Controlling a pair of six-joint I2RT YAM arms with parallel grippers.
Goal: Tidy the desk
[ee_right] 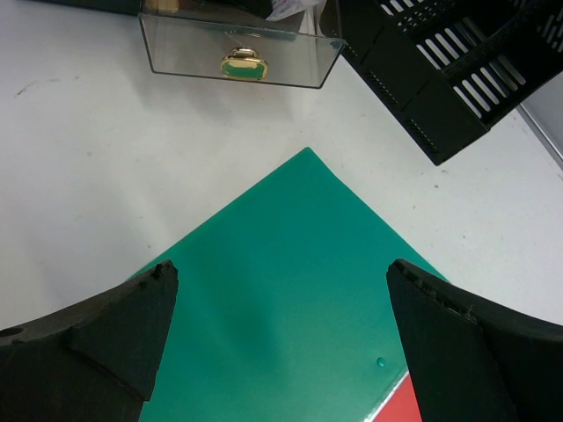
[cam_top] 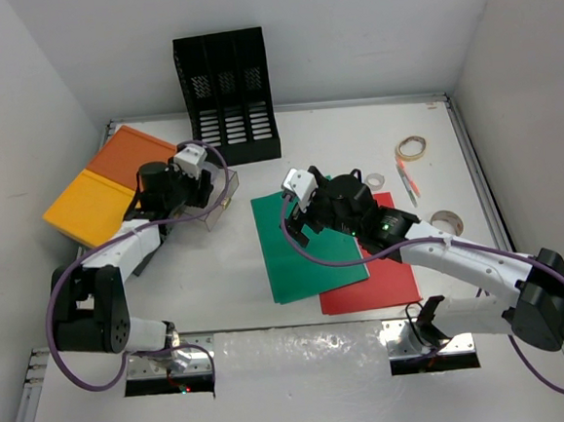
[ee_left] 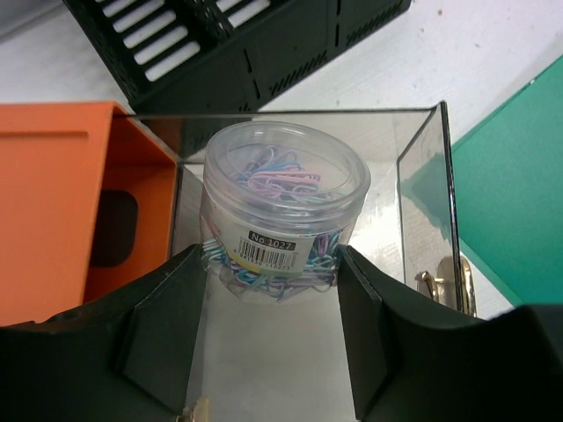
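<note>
Two jobs: my left end effector point(ee_left: 271, 268) grips the jar point(ee_left: 286, 189) in the drawer point(ee_left: 424, 198), ten o'clock on the desk point(cam_top: 219, 279), to stow it, I reckon; my right end effector point(ee_right: 277, 303) gapes wide over the green folder point(ee_right: 290, 237).

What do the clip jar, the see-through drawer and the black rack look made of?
Paper-clip jar: clear glossy plastic, likely; the coloured clips show through. Drawer: transparent, smoke-tinted acrylic or similar, with reflective walls and a gold, metallic-looking knob. File rack: matte black, slotted; plastic or metal, cannot tell.
</note>
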